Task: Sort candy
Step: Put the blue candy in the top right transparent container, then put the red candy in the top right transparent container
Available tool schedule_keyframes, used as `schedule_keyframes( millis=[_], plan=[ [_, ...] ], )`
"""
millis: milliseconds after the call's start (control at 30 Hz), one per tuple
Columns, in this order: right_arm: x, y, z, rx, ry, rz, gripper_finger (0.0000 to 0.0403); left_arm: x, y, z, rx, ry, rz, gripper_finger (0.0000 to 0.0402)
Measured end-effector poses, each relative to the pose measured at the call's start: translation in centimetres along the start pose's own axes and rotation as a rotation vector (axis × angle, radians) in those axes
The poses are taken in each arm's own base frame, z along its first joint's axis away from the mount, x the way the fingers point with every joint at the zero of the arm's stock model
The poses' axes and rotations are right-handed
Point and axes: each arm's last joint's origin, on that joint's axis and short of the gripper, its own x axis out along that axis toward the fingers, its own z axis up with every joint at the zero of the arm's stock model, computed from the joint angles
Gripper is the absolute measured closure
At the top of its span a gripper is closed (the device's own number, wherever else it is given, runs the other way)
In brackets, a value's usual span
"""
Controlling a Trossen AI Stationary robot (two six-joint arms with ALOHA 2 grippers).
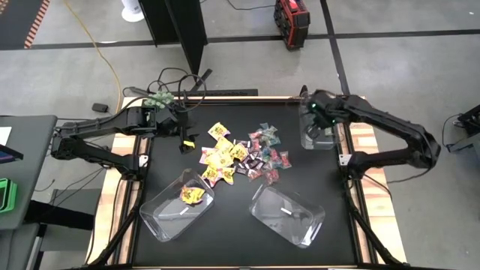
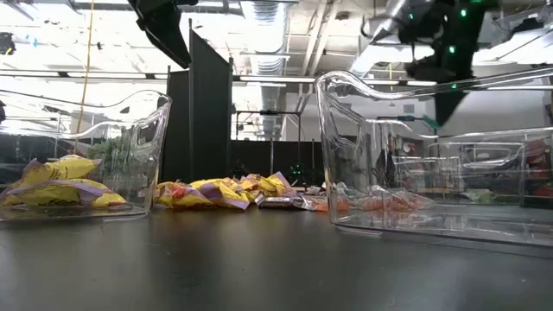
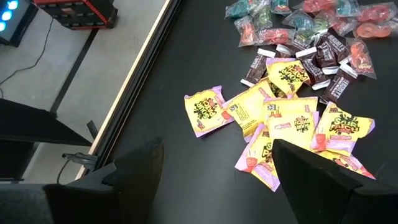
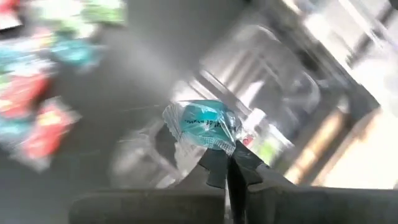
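Note:
The candy pile (image 1: pixel 240 156) lies in the middle of the black table: yellow packets (image 3: pixel 292 121) on its left, dark mini bars (image 3: pixel 323 59), and teal-and-pink wrappers (image 1: pixel 266 142) on its right. My left gripper (image 3: pixel 214 180) is open and empty above the table, just left of the pile (image 1: pixel 186 140). My right gripper (image 4: pixel 229 165) is shut on one teal wrapped sweet (image 4: pixel 202 123) above a clear bin (image 1: pixel 321 135) at the table's right edge. Yellow packets lie in the near left bin (image 1: pixel 169 214). My right gripper pinches the teal sweet by the edge of its clear wrapper (image 4: pixel 219 146) between its two fingertips. The sweet sticks out beyond the fingers, lifted clear of the table, over the clear bin at the right edge.
A second clear bin (image 1: pixel 289 216) stands near the front at the right of centre. A fuzzy green plant (image 1: pixel 159 100) sits at the far left corner. The table's wooden rim (image 1: pixel 127 157) runs along both sides. Bare black table (image 1: pixel 232 225) lies between the near bins.

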Motion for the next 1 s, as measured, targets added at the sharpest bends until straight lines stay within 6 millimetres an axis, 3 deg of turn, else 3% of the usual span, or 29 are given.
schedule_keyframes(
  millis=[200,400,500,700,833,1000],
  plan=[
    [1.5,-2.2,-0.5,0.089,0.008,-0.106,0.0282,0.0,0.0,0.1,-0.007,-0.009,0.0,0.0107],
    [1.6,-1.7,0.0,-0.018,-0.063,-0.08,0.0152,0.0,0.0,0.1,-0.01,-0.008,0.0,0.0107],
    [1.1,0.4,0.5,-0.178,-0.147,0.06,0.0127,0.7,-0.3,-0.2,-0.006,-0.013,0.0,0.0107],
    [0.6,6.5,0.0,-0.562,-0.206,0.219,0.0122,2.7,-1.0,-1.7,0.048,0.034,-0.001,0.0107],
    [1.4,10.1,-1.0,-0.726,-0.146,0.273,0.0122,3.6,-1.4,-2.5,0.057,0.055,-0.001,0.0107],
    [3.4,12.7,-1.5,-0.803,-0.042,0.294,0.0122,4.0,-1.5,-2.6,0.043,0.042,-0.001,0.0107]
  ],
)
